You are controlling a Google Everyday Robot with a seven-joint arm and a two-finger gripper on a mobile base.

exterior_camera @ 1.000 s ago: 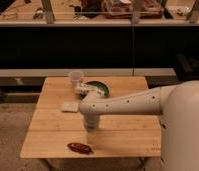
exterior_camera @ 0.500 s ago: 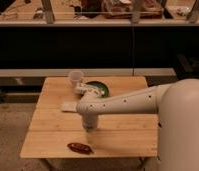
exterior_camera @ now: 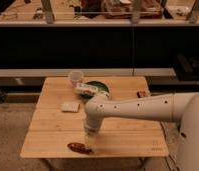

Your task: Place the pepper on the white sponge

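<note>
Camera view: end effector (exterior_camera: 88,144) is pointing down at the front of the light wooden tabletop (exterior_camera: 53,92), just beside the right end of the small, glossy dark red pepper (exterior_camera: 78,147); whether it is clenched or released cannot be told. Thin off-white square sponge (exterior_camera: 70,106) is lying well apart, farther back toward the left edge.

The bench (exterior_camera: 128,136) is pale, smooth, matt wood. Near its front edge lies the glossy pepper (exterior_camera: 78,147), with the pale matt gripper (exterior_camera: 88,141) just above it. The white sponge (exterior_camera: 70,106) looks soft and matt.
</note>
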